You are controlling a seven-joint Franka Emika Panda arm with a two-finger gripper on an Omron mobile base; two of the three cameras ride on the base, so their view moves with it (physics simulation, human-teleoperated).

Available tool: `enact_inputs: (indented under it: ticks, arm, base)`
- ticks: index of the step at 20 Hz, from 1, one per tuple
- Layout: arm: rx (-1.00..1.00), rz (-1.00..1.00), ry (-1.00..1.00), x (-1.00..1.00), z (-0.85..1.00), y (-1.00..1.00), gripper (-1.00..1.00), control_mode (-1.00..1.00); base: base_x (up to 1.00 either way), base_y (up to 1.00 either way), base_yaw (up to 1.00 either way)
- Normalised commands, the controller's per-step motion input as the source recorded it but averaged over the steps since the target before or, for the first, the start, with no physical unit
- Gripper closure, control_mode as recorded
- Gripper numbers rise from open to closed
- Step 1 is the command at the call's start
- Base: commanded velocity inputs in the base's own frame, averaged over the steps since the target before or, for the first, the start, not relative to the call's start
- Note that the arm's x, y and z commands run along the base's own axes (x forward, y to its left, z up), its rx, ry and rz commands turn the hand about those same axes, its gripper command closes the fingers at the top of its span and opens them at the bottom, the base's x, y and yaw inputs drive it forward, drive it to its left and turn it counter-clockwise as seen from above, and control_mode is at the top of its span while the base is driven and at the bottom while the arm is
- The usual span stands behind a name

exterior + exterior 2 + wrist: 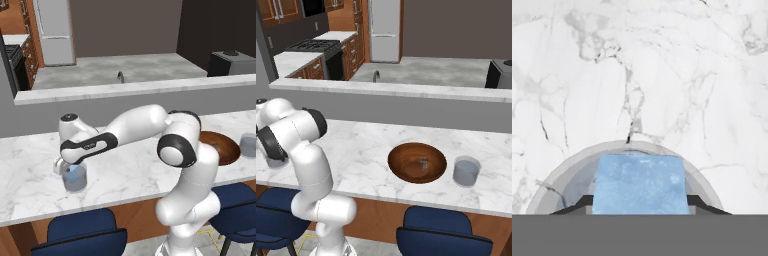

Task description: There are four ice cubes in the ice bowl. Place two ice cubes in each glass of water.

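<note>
I have the claw [639, 202] clamped on an ice cube [639, 184]: in the hand view the pale-blue block fills the lower middle of the frame, with a dark fingertip [576, 205] pressed against each side. Right behind it curves the rim of a glass [628, 145], so I judge the cube sits directly above that tumbler's mouth. In the left base view the same glass [75, 178] stands at the lower left on the marble counter [130, 170], with the hand just over it.

The second glass [466, 171] is at the right of the right base view, just beside the wide brown bowl [417, 162]. Something small and pale lies in the bowl [424, 162], too small for me to say how many cubes remain.

On handling, I expect the cube to be light, stiff and slippery, with flat faces. Opposite flat faces are the place to grip, as now; pinching an edge or corner would likely let it squirt free. The glass looks light too, so a bump to its rim could tip it or slop water.

The cube has no real long axis. Its broad face is turned toward the hand camera, top edge level across the frame.
</note>
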Motion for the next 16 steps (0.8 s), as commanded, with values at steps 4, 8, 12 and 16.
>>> enact_inputs:
  ticks: [4, 8, 12, 16]
  arm:
    - [0.00, 0.00, 0.00, 0.00, -0.06, 0.00, 1.00, -1.00]
    - [0.00, 0.00, -0.02, 0.00, 0.00, 0.00, -1.00, -1.00]
    - [0.00, 0.00, -0.05, -0.01, 0.00, -0.01, -1.00, -1.00]
    - [0.00, 0.00, -0.07, -0.02, 0.00, -0.02, -1.00, -1.00]
  base:
    - [0.00, 0.00, 0.00]
    - [0.00, 0.00, 0.00]
    - [0.00, 0.00, 0.00]
    - [0.00, 0.00, 0.00]
